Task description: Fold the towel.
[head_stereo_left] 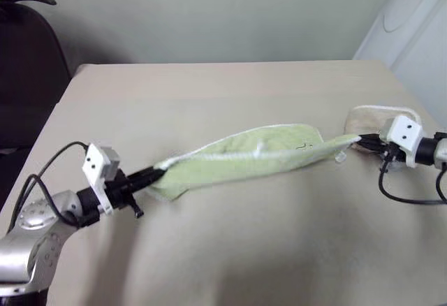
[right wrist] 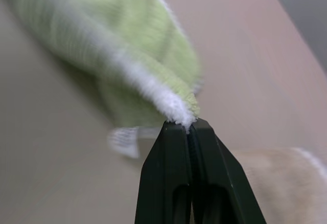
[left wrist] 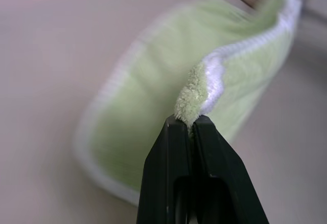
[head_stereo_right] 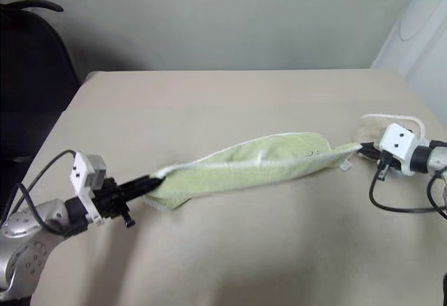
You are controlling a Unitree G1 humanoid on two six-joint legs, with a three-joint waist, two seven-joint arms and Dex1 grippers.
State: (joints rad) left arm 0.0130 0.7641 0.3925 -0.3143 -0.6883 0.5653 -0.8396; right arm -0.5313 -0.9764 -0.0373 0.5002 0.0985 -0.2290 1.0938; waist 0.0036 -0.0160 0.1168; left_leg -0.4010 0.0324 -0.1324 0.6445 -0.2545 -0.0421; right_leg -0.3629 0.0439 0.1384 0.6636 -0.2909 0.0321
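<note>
The left tool (head_stereo_left: 155, 174) is clenched on one corner of the towel (head_stereo_left: 244, 156), and the right tool (head_stereo_left: 363, 139) is clenched on the other corner of the same edge. The towel, a light green terry cloth with white stitched edging, spans between both tools as a sagging, doubled band just above the tabletop (head_stereo_left: 209, 96). A small white tag (right wrist: 124, 140) hangs below the right tool. A beige towel (head_stereo_left: 367, 119) lies just behind the right tool, near the tabletop edge. Beyond both tools, bare matte beige tabletop extends to the far edge.
</note>
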